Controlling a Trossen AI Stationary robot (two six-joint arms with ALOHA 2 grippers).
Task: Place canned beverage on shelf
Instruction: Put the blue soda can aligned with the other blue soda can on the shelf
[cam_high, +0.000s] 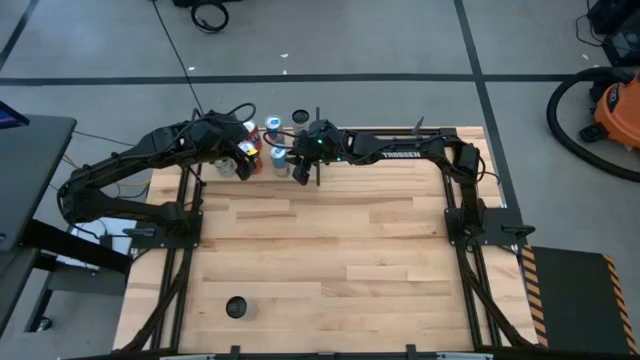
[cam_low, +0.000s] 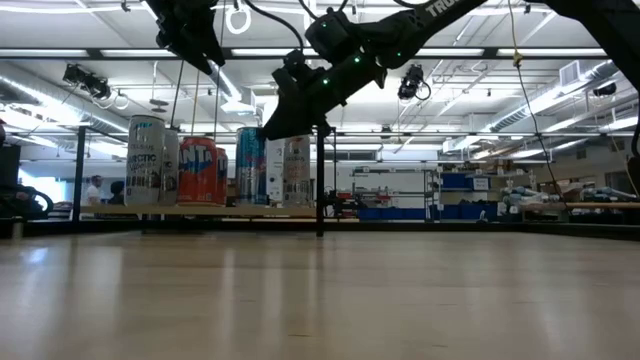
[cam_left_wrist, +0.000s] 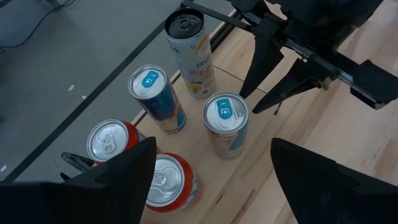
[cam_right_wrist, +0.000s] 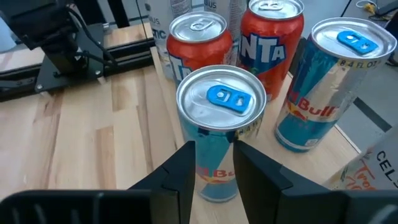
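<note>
The shelf (cam_left_wrist: 249, 163) is a small pale wood board with thin black rods at its edge. It sits at the far end of the table (cam_high: 330, 260), between the two arms. Seven cans stand on it, close together.

The nearest one is a blue and silver can (cam_right_wrist: 221, 124) with a blue tab. The right gripper (cam_right_wrist: 214, 171) is just in front of it, fingers close together with a thin gap, maybe touching the can. The left gripper (cam_left_wrist: 211, 180) hangs above the cans with its fingers wide apart.

From above, the cans are tiny. The right wrist view shows two red cans (cam_right_wrist: 272, 38) behind. The low view shows them side by side in a row.
</note>
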